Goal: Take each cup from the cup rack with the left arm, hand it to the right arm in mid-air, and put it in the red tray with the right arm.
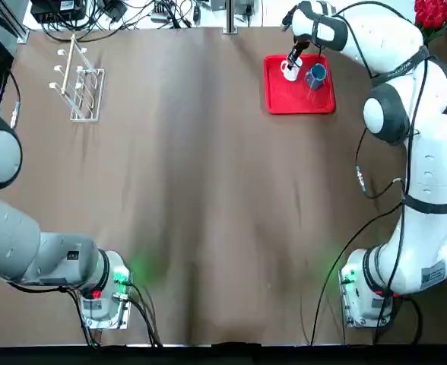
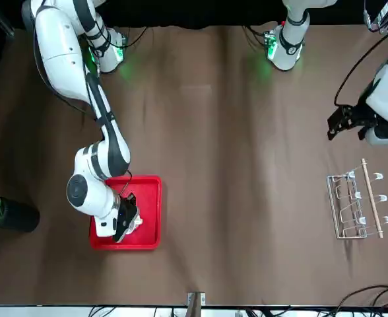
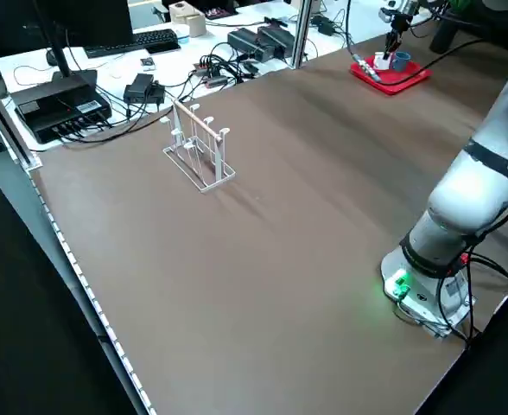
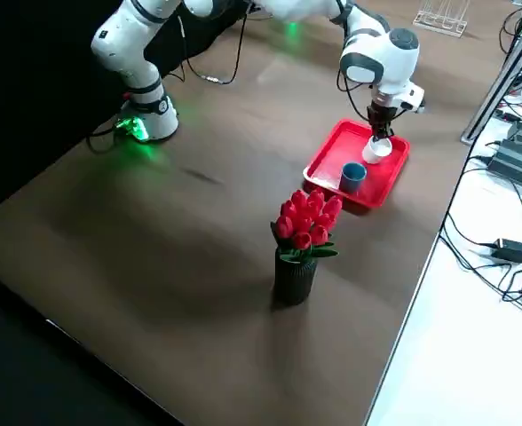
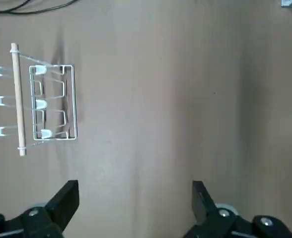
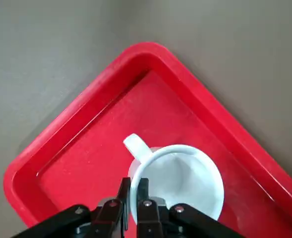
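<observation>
My right pincer point(image 6: 133, 196) is pinched on the rim of the white cup point(image 6: 178, 181), one finger inside the wall and one outside, low in the middle of the right wrist picture. The cup stands upright in the red tray point(image 6: 66, 144), its handle pointing toward the upper left of that frame. In the overhead picture this all sits at the upper right: the right pincer point(image 1: 293, 59) over the white cup point(image 1: 290, 71), with the blue cup point(image 1: 316, 75) just beside it to the right, both inside the tray point(image 1: 299, 105). I cannot tell whether the white cup's base is fully resting on the tray floor, though it looks down or nearly so.

My left pincer point(image 5: 135, 198) hangs with its fingers wide apart and holds nothing, above bare table, with the cup rack point(image 5: 49, 101) at the left of its own picture. The rack point(image 1: 80, 87), upper left in the overhead picture, carries no cups on its pegs.

As I judge it, the task is almost finished: both cups are off the rack and in the tray. What seems left is for my right pincer to let go of the white cup and lift clear without tipping it or knocking the blue one.
</observation>
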### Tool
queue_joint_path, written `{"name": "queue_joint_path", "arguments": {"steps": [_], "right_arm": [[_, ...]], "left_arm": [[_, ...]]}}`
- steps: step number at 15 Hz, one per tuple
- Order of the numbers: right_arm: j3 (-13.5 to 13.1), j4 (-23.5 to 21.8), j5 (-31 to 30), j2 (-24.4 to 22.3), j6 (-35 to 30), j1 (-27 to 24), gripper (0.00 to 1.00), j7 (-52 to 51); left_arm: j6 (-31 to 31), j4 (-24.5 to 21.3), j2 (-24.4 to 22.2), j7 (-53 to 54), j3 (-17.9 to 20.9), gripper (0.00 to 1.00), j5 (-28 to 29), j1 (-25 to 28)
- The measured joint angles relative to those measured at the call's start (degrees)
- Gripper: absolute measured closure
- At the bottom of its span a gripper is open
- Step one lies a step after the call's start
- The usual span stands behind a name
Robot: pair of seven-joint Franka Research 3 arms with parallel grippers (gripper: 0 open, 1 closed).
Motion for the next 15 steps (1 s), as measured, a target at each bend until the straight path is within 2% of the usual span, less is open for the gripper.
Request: {"name": "queue_joint_path", "arguments": {"steps": [7,8,15], "right_arm": [[0.0,-1.32,-0.66,0.03,-0.1,0.03,0.92,1.7],[-0.01,-1.32,-0.68,0.02,-0.09,0.03,0.9,1.8],[-0.02,-1.32,-0.7,0.02,-0.1,0.02,0.29,1.92]], "left_arm": [[-3.17,-1.87,-0.44,0.03,-0.1,0.0,0.0,-0.42],[-3.16,-1.93,-0.37,0.03,-0.09,0.0,0.0,-0.42],[-3.02,-1.61,-0.36,0.03,-0.07,0.0,0.0,-0.41]]}}
